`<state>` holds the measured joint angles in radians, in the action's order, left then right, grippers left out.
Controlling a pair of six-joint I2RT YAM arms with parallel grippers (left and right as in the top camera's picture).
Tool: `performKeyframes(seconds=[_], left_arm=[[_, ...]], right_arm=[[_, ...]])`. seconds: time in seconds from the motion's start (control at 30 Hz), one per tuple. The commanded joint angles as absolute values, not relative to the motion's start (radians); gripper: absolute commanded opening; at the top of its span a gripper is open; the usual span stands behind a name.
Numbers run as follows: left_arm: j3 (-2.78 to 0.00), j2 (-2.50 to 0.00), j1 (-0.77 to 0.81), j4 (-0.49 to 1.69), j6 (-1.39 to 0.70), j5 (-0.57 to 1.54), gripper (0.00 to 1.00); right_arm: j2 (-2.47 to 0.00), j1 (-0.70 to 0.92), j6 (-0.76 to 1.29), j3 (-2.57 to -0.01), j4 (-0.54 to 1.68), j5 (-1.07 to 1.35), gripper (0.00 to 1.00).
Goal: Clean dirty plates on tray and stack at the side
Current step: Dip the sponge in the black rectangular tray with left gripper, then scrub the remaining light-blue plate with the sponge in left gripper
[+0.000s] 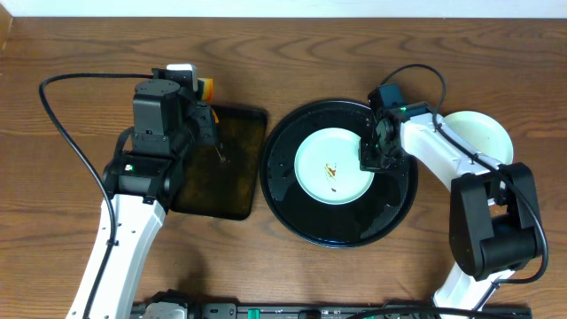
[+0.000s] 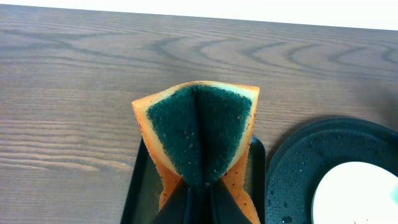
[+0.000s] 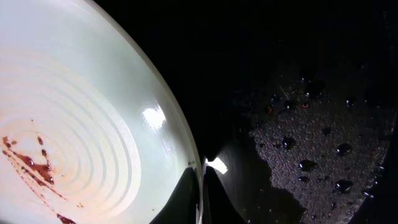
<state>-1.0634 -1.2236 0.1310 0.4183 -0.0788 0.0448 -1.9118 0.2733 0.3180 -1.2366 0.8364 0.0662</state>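
Left gripper [image 1: 209, 124] clamped on a folded sponge [image 2: 198, 134], green scouring face outward, held above the small rectangular tray [image 1: 226, 177]; it touches no plate. Centre: round black tray [image 1: 288, 208], wet with droplets, carries one mint plate [image 1: 334, 167] with brown smears near its middle. Right gripper [image 3: 200, 190] pinches this plate's right rim, jaws narrow, one on either side of the edge. Far right: a second pale plate [image 1: 483, 133] sits on the tabletop [image 1: 89, 44] off the tray, partly under the right arm, and looks clean. Third plate not visible. Judgement: one plate likely done; smeared one unscrubbed and unstacked.
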Motion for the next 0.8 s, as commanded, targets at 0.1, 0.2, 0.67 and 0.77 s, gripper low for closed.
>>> performKeyframes(seconds=[0.1, 0.2, 0.67, 0.77], left_arm=[[-1.069, -1.211, 0.130, 0.412, -0.083, 0.025, 0.07], [-1.069, -1.211, 0.130, 0.412, -0.083, 0.025, 0.07], [-1.068, -1.214, 0.131, 0.435, -0.084, 0.025, 0.08], [-1.057, -1.238, 0.131, 0.517, -0.097, 0.025, 0.08]], right_arm=[[-1.892, 0.274, 0.298, -1.230, 0.838, 0.027, 0.01], [-1.892, 0.274, 0.299, -1.230, 0.838, 0.027, 0.01], [-1.892, 0.274, 0.299, -1.230, 0.838, 0.027, 0.01], [-1.892, 0.274, 0.299, -1.230, 0.837, 0.027, 0.01]])
